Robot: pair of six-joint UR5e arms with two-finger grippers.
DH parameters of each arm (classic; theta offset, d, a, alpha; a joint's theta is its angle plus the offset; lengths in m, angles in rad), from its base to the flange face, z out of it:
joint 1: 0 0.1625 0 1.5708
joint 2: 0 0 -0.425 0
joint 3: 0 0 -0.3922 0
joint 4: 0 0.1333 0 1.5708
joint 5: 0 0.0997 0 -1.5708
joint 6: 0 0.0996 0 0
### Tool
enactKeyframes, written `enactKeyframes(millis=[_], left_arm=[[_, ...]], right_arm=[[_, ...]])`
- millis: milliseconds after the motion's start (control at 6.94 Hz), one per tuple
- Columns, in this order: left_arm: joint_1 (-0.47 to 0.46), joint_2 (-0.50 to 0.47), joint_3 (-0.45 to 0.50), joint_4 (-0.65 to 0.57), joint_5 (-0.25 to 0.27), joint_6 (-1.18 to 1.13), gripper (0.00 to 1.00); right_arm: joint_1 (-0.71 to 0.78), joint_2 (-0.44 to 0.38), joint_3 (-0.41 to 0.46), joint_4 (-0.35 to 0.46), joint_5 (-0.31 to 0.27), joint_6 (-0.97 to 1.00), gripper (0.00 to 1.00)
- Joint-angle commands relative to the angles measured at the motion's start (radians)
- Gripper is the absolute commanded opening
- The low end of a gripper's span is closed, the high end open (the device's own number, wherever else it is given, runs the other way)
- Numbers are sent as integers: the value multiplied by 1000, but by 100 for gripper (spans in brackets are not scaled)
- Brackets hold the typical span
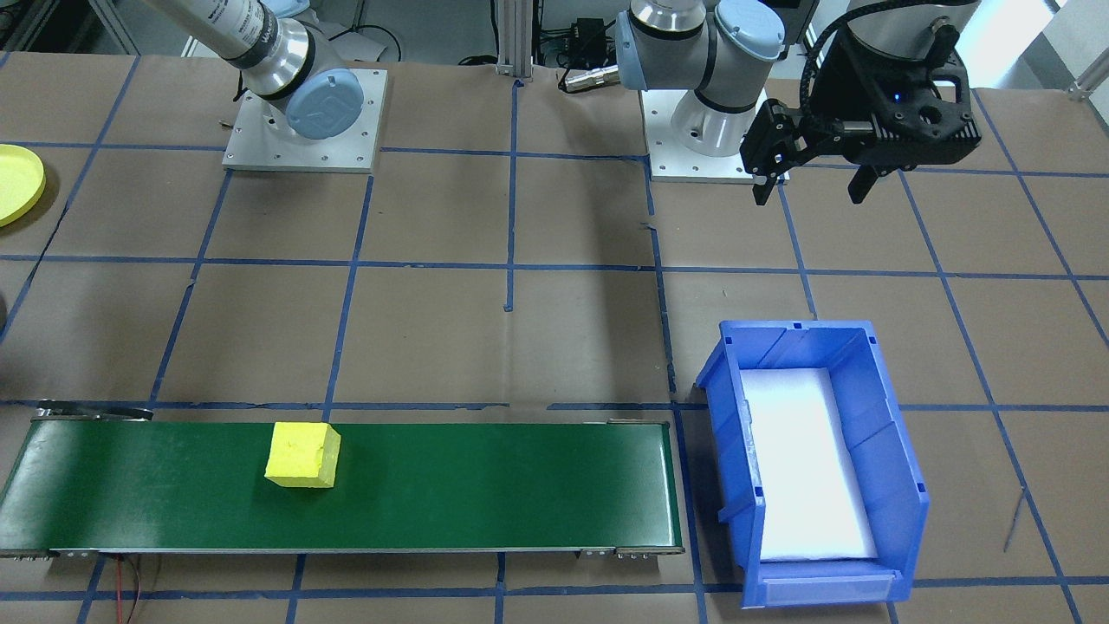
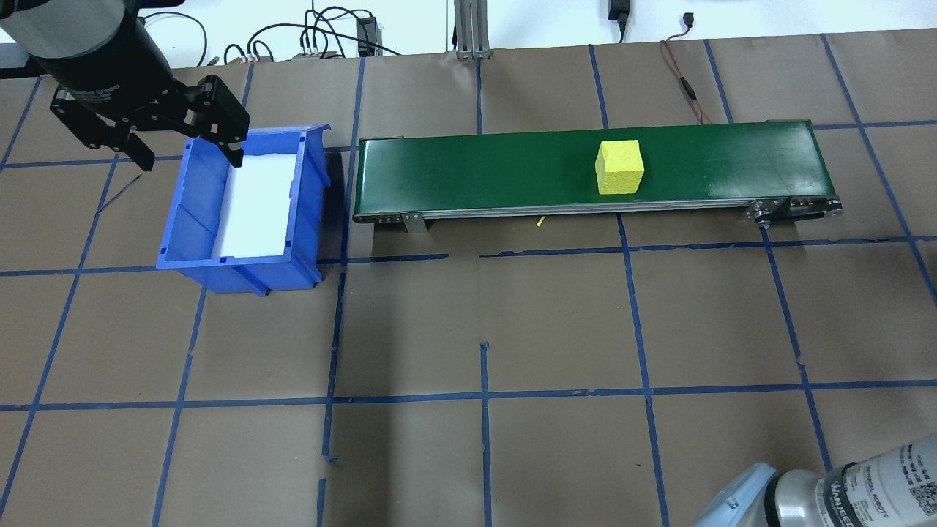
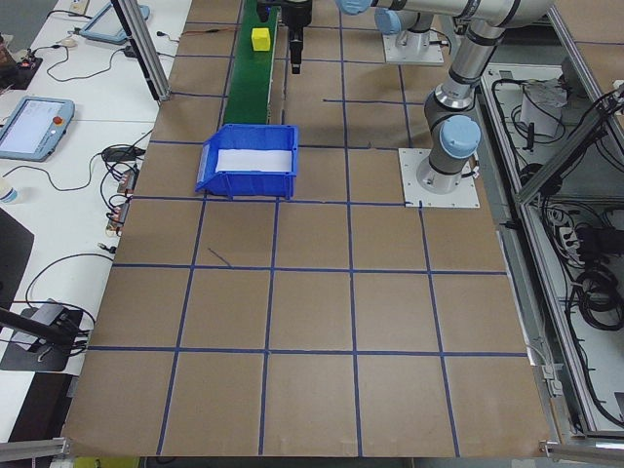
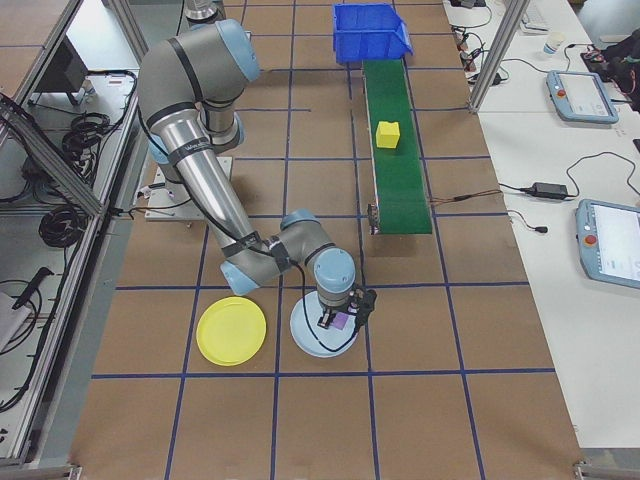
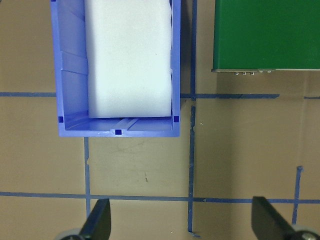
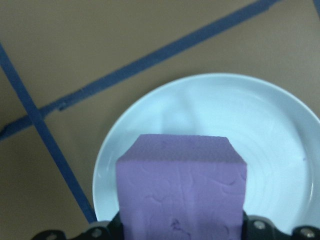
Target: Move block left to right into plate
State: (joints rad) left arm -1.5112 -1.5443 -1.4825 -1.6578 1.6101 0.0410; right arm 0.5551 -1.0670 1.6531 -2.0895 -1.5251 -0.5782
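My right gripper [image 4: 339,322] is shut on a purple block [image 6: 182,185], held low over a light blue plate [image 6: 280,150]; whether the block touches it I cannot tell. The yellow plate [image 4: 231,331] lies empty just beside that blue plate, and its edge also shows in the front-facing view [image 1: 16,182]. A yellow block [image 2: 619,167] rests on the green conveyor belt [image 2: 476,165], far from both grippers. My left gripper [image 2: 190,162] hangs open and empty above the table near the blue bin.
A blue bin [image 2: 190,212] lined with white foam stands at the conveyor's left end, under my left gripper. The brown table carries a grid of blue tape. Cables and tablets lie beyond the table's far edge.
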Motion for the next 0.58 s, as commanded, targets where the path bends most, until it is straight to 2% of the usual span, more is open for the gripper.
enactKeyframes(millis=[0,288,433], left_arm=[[0,1,-1,4,1,0,100],[0,0,-2,6,1,-1,100],[3,1,-1,6,1,-1,100]], right_arm=[[-23,-4,4,34,-32,-17,78],[-23,-14,-10,46,-62,-12,59],[-23,-24,-6,71,-75,-14,59]])
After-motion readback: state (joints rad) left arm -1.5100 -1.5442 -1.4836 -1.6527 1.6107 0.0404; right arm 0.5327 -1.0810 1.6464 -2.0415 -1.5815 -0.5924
